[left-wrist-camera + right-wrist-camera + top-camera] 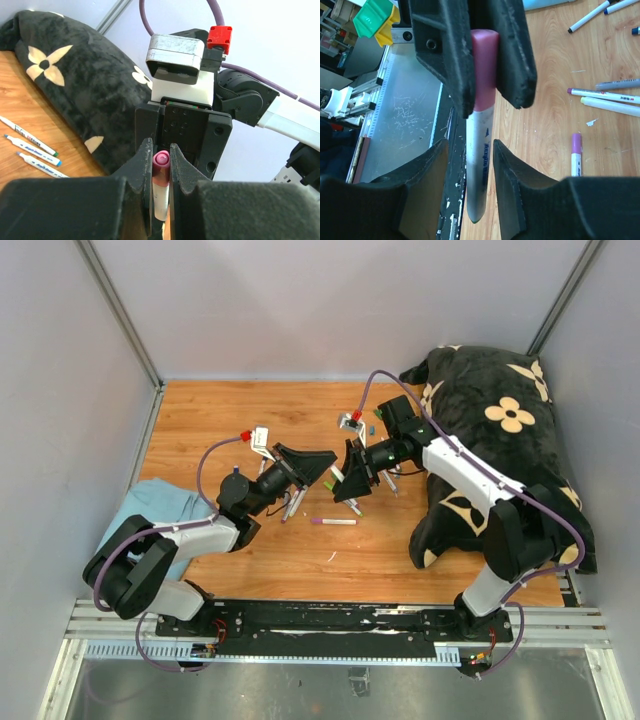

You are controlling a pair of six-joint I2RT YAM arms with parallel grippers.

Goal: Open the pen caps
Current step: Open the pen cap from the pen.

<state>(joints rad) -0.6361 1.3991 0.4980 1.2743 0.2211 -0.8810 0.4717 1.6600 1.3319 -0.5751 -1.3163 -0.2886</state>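
While left end effector clamps pink cap, right end effector straddles barrel.

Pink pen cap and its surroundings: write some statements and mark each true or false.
1. The left gripper is shut on the pink cap. True.
2. The pink cap is already off its pen. False: it still sits on the white barrel.
3. A purple-capped pen lies loose on the wooden table. True.
4. The cushion is plain red. False: it is black with cream flowers.
5. The blue cloth lies by the right arm. False: it lies beside the left arm.
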